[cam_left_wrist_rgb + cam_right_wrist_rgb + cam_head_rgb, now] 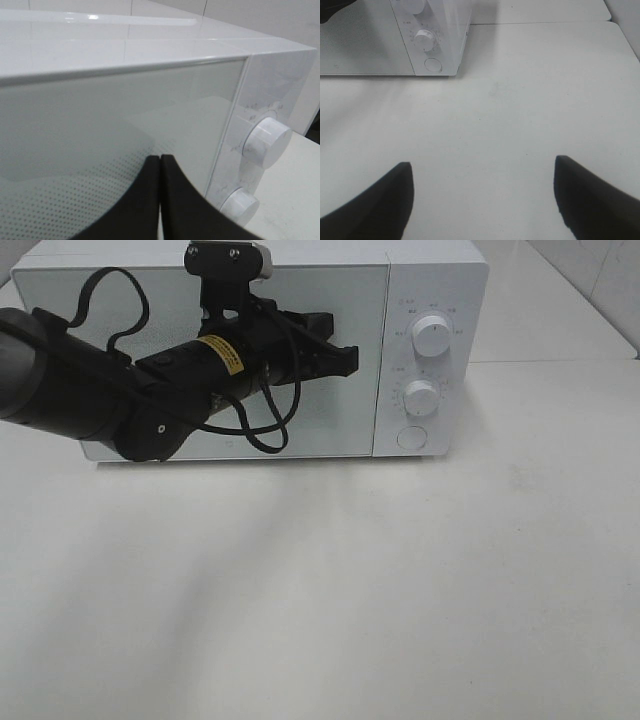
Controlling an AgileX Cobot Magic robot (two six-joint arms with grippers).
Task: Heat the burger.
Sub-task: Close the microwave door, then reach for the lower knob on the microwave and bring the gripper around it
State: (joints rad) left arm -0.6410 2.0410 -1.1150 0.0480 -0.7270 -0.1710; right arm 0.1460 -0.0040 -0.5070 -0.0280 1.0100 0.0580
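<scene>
1. Table (400, 590): white and flat, carrying all the items below.
2. Microwave (440, 280): white box at 12 o'clock on the table, door shut.
3. Door (60, 320): pale mirrored panel with a dotted screen. Nothing behind it can be read.
4. Left arm (80, 390): black. It enters from 9 o'clock, lies across the door front and points toward 3 o'clock.
5. Left gripper (159, 157): fingers pressed together with nothing between them. The tips are near the door's 3 o'clock edge, just short of the control panel. Whether they touch the door cannot be told.
6. Right gripper (483, 162): jaws wide apart and empty. It hangs over the table, well apart from the microwave.
7. Controls: 2 knobs, the upper knob (431, 335) at 12 o'clock of the lower knob (422, 397). There is also 1 round button (411, 438), at 6 o'clock of both knobs.
8. Burger: not on view in any of the 3 cameras, and not on the visible table.
   - Location: unconfirmed. Whether it sits behind the shut door cannot be told.
   - Heading and long axis: cannot be told.
   - Handling, by judgement: a stacked burger should be light, soft and easily crushed, with layers apt to slide.
   - Suggested hold: low across the bun's sides, at 3 and 9 o'clock, with a gentle squeeze, keeping the stack upright.
</scene>
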